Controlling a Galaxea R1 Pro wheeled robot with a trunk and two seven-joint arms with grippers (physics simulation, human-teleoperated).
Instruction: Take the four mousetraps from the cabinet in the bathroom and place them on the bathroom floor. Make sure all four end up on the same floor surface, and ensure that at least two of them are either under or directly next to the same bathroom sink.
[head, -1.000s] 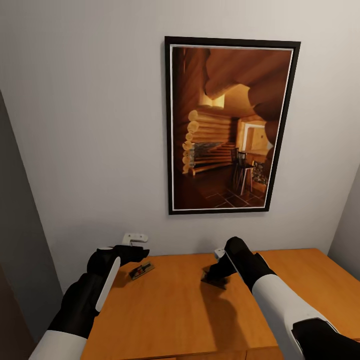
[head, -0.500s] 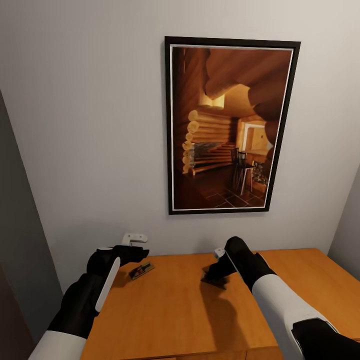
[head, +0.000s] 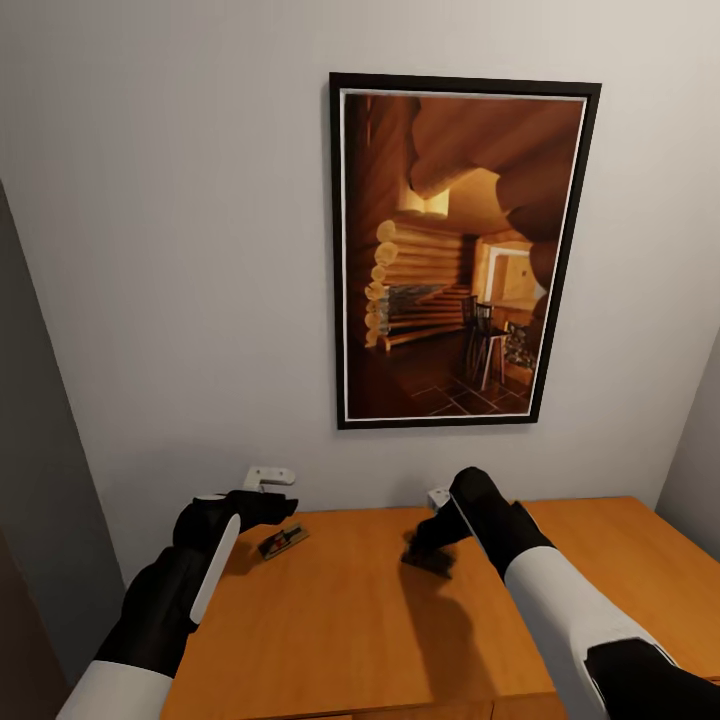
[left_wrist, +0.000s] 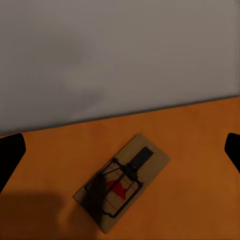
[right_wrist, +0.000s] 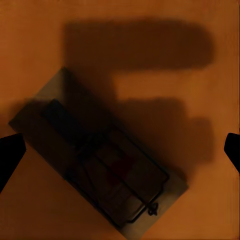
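Two mousetraps lie on the orange-brown top of the cabinet (head: 340, 630). One mousetrap (head: 283, 541) (left_wrist: 122, 180) rests near the back left corner, just beyond my left gripper (head: 283, 510) (left_wrist: 120, 152), which hovers open above it. The other mousetrap (head: 428, 560) (right_wrist: 100, 170) sits mid-top in shadow, straight under my right gripper (head: 425, 545) (right_wrist: 120, 150), also open, its fingertips (right_wrist: 10, 155) spread wide to either side of the trap. Neither trap is held. The floor and sink are out of view.
A grey wall (head: 180, 300) rises straight behind the cabinet, with a large black-framed picture (head: 460, 250) hanging on it. The cabinet's left edge runs beside a darker grey panel (head: 30, 520). Bare wood stretches to the right (head: 620, 560).
My right gripper has shifted very slightly up and toward the wall over its mousetrap. The left arm and both traps have stayed put.
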